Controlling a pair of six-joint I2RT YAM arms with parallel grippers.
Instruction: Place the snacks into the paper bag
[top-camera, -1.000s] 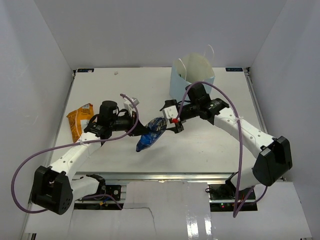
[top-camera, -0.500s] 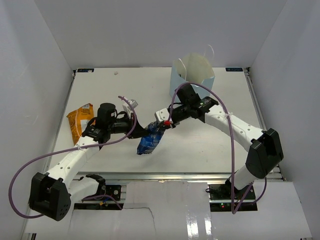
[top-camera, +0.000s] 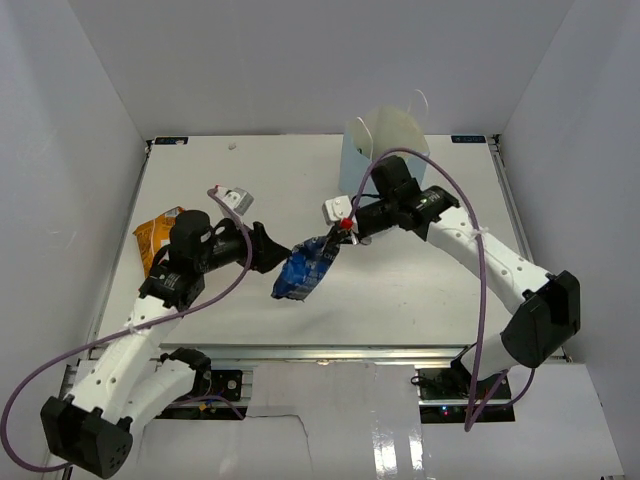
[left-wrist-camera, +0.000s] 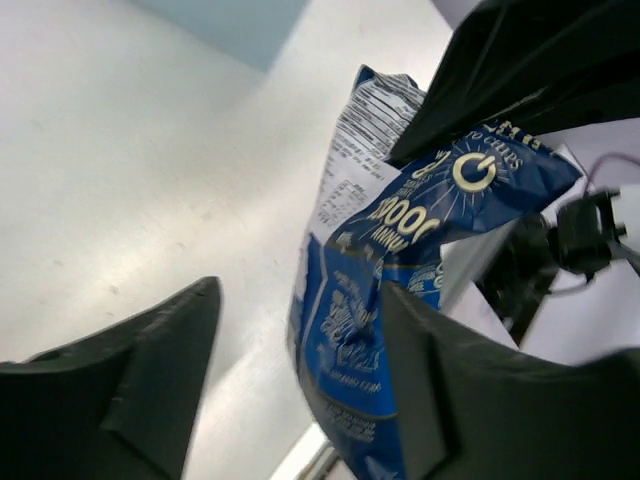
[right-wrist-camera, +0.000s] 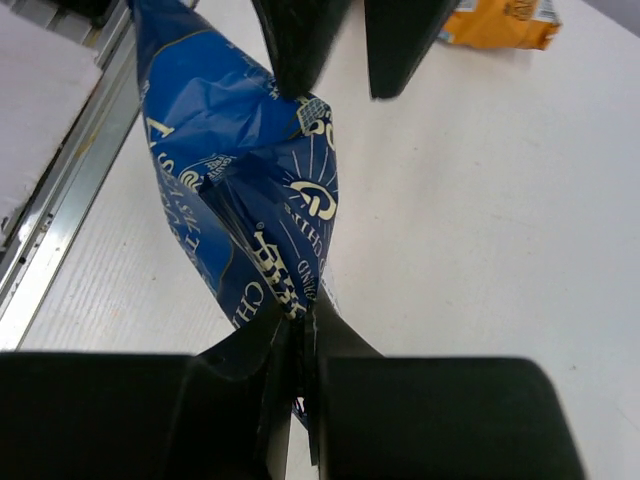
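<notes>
A blue-and-white chip packet (top-camera: 305, 268) hangs near the middle of the table. My right gripper (top-camera: 337, 233) is shut on its crimped top edge (right-wrist-camera: 298, 320). In the right wrist view the packet (right-wrist-camera: 235, 150) droops away from the pinched fingers. My left gripper (top-camera: 274, 248) stands open just left of the packet. In the left wrist view its fingers (left-wrist-camera: 150, 380) are spread, with the packet (left-wrist-camera: 365, 330) beside the right one. The light blue paper bag (top-camera: 385, 150) stands upright at the back, behind the right arm. An orange chip bag (top-camera: 157, 240) lies flat at the left.
White walls close in the table on the left, back and right. A metal rail (top-camera: 330, 352) runs along the near edge. In the right wrist view the orange bag (right-wrist-camera: 500, 25) lies beyond the left gripper's fingers (right-wrist-camera: 300, 45). The paper bag's blue side (left-wrist-camera: 225, 25) shows at the top of the left wrist view.
The right gripper has closed on the blue packet's top. The left gripper has let go, opened and drawn back to the left. The packet has shifted slightly with the right arm.
</notes>
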